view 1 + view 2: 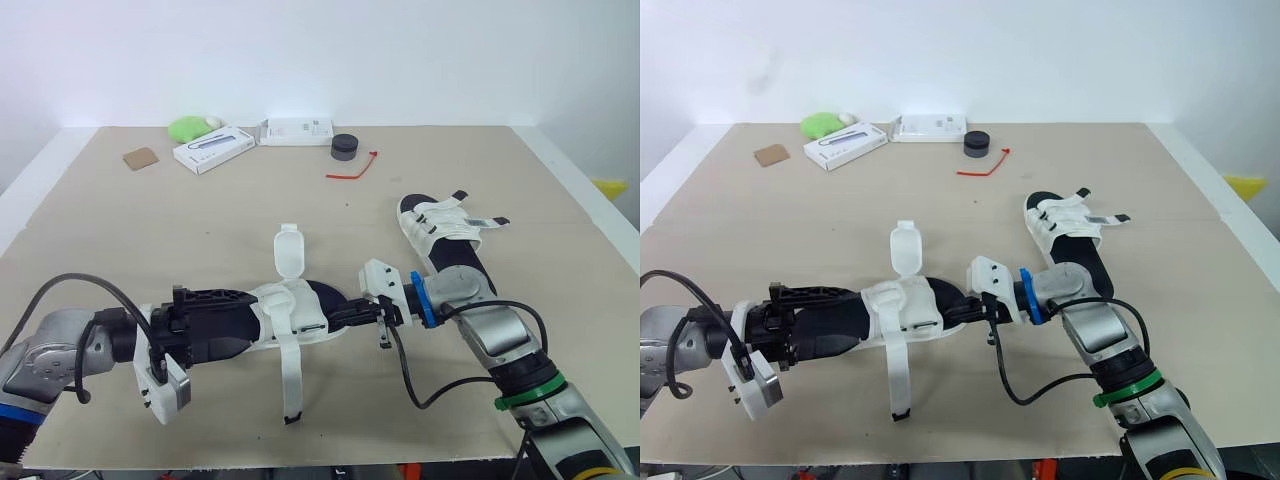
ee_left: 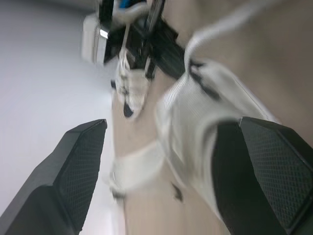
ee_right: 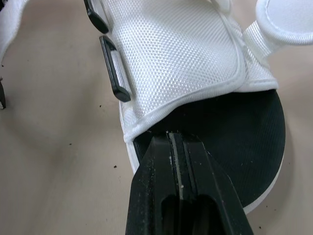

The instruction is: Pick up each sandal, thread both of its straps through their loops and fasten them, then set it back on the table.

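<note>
Sandal [image 1: 300, 318]: toe touching right gripper [image 3: 172, 139], fingers pressed together; heel below spread fingers of left gripper [image 2: 166, 122]. Strap [image 1: 290, 380] loose, unfastened, just beyond. Step, judged: threading, not yet begun. Next: clamp heel, pinch strap end, feed through loop [image 3: 115, 69].

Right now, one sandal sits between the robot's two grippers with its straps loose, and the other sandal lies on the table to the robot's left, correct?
Not quite: the other sandal lies on the table to the robot's right, not its left, as the left eye view shows. The near sandal does sit between the left gripper and right gripper, straps loose.
</note>
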Motion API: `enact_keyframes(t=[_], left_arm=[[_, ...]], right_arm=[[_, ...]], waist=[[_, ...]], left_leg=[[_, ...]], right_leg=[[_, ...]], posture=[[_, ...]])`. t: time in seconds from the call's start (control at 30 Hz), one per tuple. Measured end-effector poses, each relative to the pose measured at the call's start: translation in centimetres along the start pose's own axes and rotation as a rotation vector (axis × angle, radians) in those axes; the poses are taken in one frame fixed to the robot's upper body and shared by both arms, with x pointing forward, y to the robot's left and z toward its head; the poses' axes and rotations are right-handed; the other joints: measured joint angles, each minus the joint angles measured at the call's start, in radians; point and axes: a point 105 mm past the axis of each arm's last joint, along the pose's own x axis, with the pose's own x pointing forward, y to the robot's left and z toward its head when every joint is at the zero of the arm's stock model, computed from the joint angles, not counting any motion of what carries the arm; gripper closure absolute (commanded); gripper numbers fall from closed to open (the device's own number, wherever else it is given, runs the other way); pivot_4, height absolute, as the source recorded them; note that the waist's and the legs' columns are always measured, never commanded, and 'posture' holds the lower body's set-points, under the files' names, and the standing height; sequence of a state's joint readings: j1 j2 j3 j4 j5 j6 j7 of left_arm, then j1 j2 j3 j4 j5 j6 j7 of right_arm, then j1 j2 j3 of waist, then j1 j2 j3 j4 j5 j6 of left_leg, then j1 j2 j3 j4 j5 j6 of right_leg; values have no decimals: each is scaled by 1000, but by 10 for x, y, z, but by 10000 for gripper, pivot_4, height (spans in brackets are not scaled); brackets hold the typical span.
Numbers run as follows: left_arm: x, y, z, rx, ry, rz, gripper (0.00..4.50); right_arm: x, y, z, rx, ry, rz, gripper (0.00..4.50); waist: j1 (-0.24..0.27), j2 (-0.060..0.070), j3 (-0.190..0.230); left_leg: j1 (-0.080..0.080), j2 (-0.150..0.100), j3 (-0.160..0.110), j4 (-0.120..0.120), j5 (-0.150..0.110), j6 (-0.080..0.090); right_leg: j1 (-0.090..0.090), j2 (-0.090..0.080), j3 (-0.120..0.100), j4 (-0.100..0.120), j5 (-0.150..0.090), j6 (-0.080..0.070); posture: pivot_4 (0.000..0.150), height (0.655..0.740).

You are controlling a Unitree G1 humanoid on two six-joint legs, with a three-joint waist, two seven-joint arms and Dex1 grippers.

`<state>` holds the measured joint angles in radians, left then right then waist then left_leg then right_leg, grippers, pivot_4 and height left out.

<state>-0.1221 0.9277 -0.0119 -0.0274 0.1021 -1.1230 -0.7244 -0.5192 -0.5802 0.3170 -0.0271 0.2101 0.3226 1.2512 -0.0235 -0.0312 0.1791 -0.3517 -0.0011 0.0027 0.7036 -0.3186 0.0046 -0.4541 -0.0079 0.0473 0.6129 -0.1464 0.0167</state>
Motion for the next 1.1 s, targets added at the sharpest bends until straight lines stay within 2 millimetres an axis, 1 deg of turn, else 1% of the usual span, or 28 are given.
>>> enact_keyframes(t=[0.07,0.17,0.2,0.27,0.37,0.47,0.57,0.67,0.73,0.77,0.8,0.83,0.9,0.93,0.97,1.0,1.03,1.1], left_arm=[[-2,-1,-4,-22,20,3,183],[-6,0,-23,-188,122,51,183],[-6,-1,-26,-234,139,56,183],[-3,-5,-31,-310,162,40,183],[4,-6,-35,-393,190,56,183],[11,-5,-40,-427,202,69,183],[18,-4,-44,-423,205,71,183],[28,-8,-50,-422,207,64,183],[34,-11,-55,-405,206,45,5404],[35,-11,-56,-398,204,40,7293],[36,-11,-57,-392,200,37,11294],[37,-12,-58,-384,199,34,16237],[37,-14,-64,-367,203,17,24683],[37,-15,-67,-362,204,11,29832],[38,-16,-69,-361,204,7,33525],[40,-14,-72,-346,195,10,39374],[41,-12,-73,-333,193,11,44222],[46,-8,-79,-314,189,12,44800]], right_arm=[[0,0,0,0,0,0,45000],[0,0,0,0,-2,1,45000],[1,0,1,0,-3,1,45000],[1,0,1,0,-4,2,45000],[1,0,1,0,-4,3,45000],[1,0,1,1,-5,4,45000],[1,0,1,1,-5,4,45000],[1,0,1,4,-3,4,45000],[1,0,1,2,-3,4,45000],[1,0,1,3,-3,4,45000],[1,0,1,3,-3,4,45000],[1,0,1,2,-3,4,45000],[1,0,1,3,-2,2,45000],[1,-1,1,3,-1,1,45000],[0,-1,1,3,-1,0,45000],[0,-1,1,3,1,-2,45000],[0,-1,1,2,1,-3,45000],[-3,-4,3,1,1,-22,45000]], waist=[[0,0,0],[0,0,0],[0,0,0],[0,0,0],[0,0,0],[0,0,0],[0,0,0],[0,0,0],[1,0,0],[0,0,0],[0,0,0],[0,0,0],[0,0,0],[0,0,0],[0,0,0],[1,0,0],[1,0,0],[4,3,-2]], left_leg=[[0,0,0,0,0,0],[0,0,0,0,0,0],[0,0,0,0,0,0],[0,0,0,0,0,0],[0,0,0,0,0,0],[0,0,0,0,0,0],[0,0,0,0,0,0],[0,-1,0,0,0,0],[0,-1,0,0,0,0],[0,-1,0,0,0,0],[0,-1,0,0,0,0],[0,-1,0,0,0,0],[-1,-1,0,0,0,0],[-1,-1,0,0,0,0],[-1,-2,0,0,0,0],[-1,-2,0,0,0,0],[-1,-2,0,0,0,0],[0,-4,0,0,1,2]], right_leg=[[0,0,0,0,0,0],[0,0,-1,0,0,0],[0,0,-1,0,0,0],[0,0,-1,0,0,0],[0,0,-1,0,0,0],[0,1,-1,0,0,0],[0,1,-1,0,1,-2],[0,1,-1,1,2,-3],[0,1,-1,1,2,-4],[0,1,-1,1,3,-4],[0,1,-1,1,3,-5],[0,1,-1,1,3,-5],[0,1,-1,1,3,-6],[0,1,-1,1,3,-6],[0,1,-1,1,3,-6],[0,0,-1,1,3,-5],[1,0,-1,1,4,-5],[2,-1,0,1,4,-4]], posture=[[1500,7400],[1500,7400],[1500,7400],[1500,7400],[1500,7400],[1500,7400],[1500,7400],[1500,7400],[1500,7400],[1500,7400],[1500,7400],[1500,7400],[1500,7400],[1500,7400],[1500,7400],[1500,7400],[1500,7400],[1500,7400]])
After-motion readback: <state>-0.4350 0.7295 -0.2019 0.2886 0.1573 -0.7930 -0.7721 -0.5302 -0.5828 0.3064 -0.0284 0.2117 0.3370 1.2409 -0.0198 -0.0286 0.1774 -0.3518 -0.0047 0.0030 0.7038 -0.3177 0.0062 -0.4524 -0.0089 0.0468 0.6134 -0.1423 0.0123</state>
